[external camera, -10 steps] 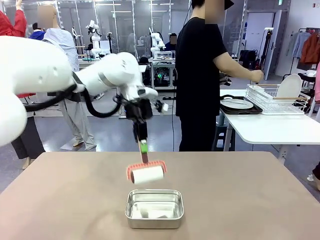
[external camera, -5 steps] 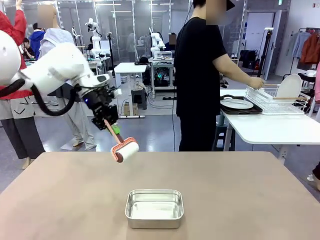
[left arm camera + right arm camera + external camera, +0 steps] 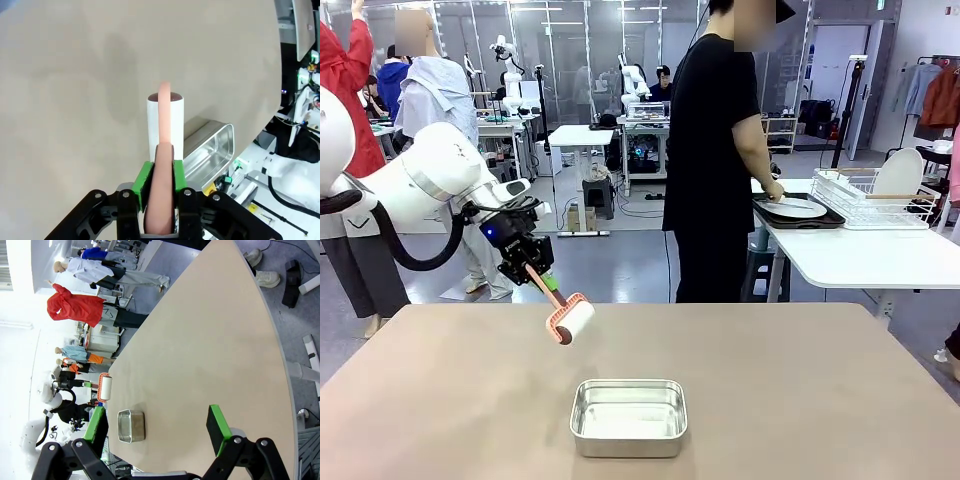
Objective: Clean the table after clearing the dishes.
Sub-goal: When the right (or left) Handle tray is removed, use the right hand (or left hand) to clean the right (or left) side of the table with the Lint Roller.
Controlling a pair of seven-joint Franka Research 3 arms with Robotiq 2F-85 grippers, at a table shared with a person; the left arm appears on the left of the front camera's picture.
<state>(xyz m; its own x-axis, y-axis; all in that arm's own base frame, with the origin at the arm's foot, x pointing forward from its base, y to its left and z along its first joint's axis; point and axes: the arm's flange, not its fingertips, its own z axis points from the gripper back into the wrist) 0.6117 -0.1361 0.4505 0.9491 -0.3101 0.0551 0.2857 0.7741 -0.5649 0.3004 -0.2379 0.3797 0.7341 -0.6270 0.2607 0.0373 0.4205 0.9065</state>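
The right jaws stand released in the right wrist view, their green pads (image 3: 218,426) well apart with nothing between them, looking over the bare beige desk (image 3: 210,340).

Near the middle of the desk's near edge sits a small steel pan (image 3: 628,417), rectangular with rounded corners. Beyond it, toward the far left corner, a lint roller (image 3: 570,320) with a pink frame and a white roll hangs tilted over the desk top; whether the roll touches the surface cannot be told. The left jaws are clenched on the roller's pink handle (image 3: 164,165), a green pad (image 3: 145,182) pressed to each side of it, and in that wrist view the white roll (image 3: 165,120) points away over the desk with the pan (image 3: 210,150) just beside it.

Past the far edge a person in a black shirt (image 3: 715,150) stands turned toward a white side table (image 3: 880,255) off the far right corner. The person's hand (image 3: 772,190) reaches to a white plate (image 3: 794,208) lying on a dark tray (image 3: 815,222) there. Just beside the tray stands a white wire dish rack (image 3: 860,200) with another plate (image 3: 899,172) upright in it.
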